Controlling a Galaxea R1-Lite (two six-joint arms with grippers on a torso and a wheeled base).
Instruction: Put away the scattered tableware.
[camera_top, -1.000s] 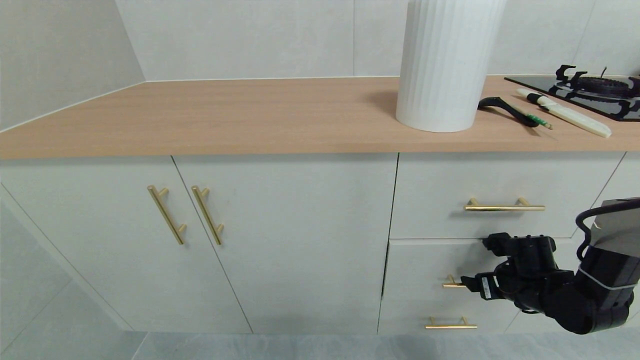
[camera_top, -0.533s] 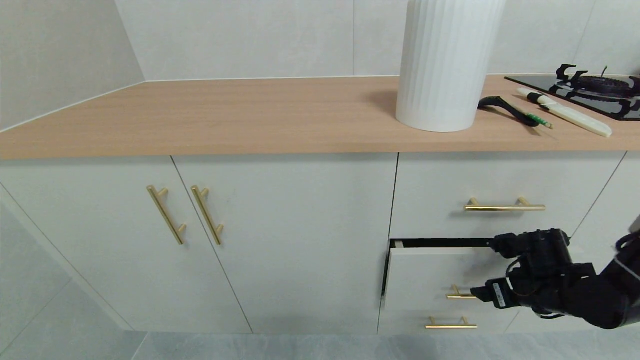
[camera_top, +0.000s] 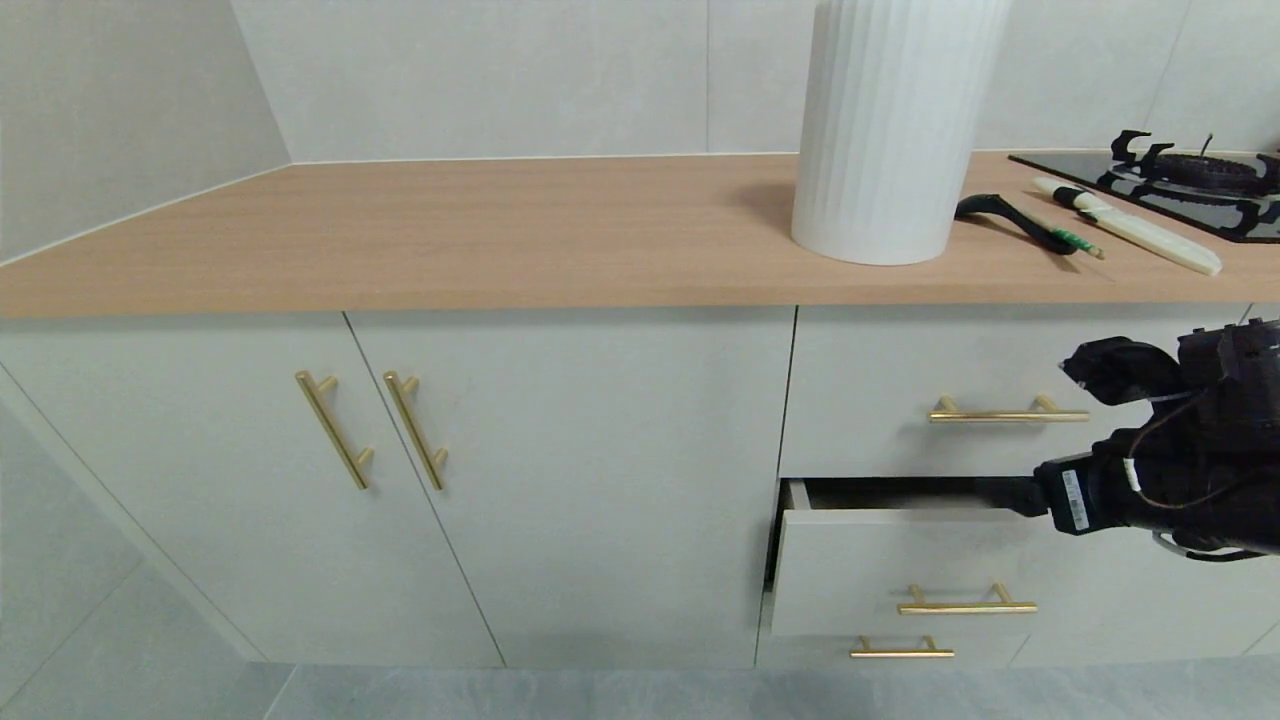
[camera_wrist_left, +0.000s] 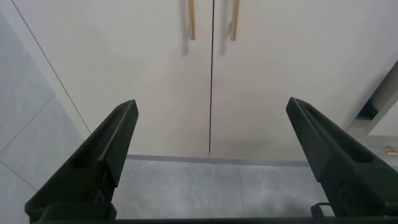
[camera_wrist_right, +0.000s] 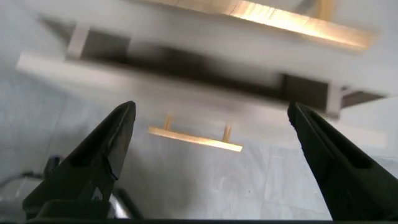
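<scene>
**Operator:** Which step did you record?

**Inspector:** The drawer-opening step, in my judgement close to done. The middle drawer (camera_top: 880, 560), 1 of 3 in the stack, stood pulled partway out, with a dark gap above its front. Your right gripper (camera_top: 1040, 430) hung in front of the drawers, above the drawer's handle (camera_top: 967, 605) and off it. Its jaws were spread wide with nothing between them.

**Operator:** And the tableware?

**Inspector:** None of it was put away. The black utensil (camera_top: 1015, 222) and the white knife (camera_top: 1130, 225) lay flat on the counter (camera_top: 500, 230). They were between the white ribbed container (camera_top: 890, 130) and the hob (camera_top: 1200, 185), well above the open drawer.

**Operator:** What does the next move call for?

**Inspector:** I judged that you would need to raise the right arm to the counter. You would then close on 1 thin handle lying flat, which leaves little margin. The drawer may also want pulling out further first.

**Operator:** How did the views differ?

**Inspector:** The head view gave the counter and both items. The right wrist view gave the drawer gap and handle from close in. It was blurred, so I could not tell what the drawer held. The left wrist view gave your left gripper (camera_wrist_left: 211, 102), jaws wide and empty, facing the cupboard doors (camera_wrist_left: 280, 93) and the floor (camera_wrist_left: 211, 186).
</scene>
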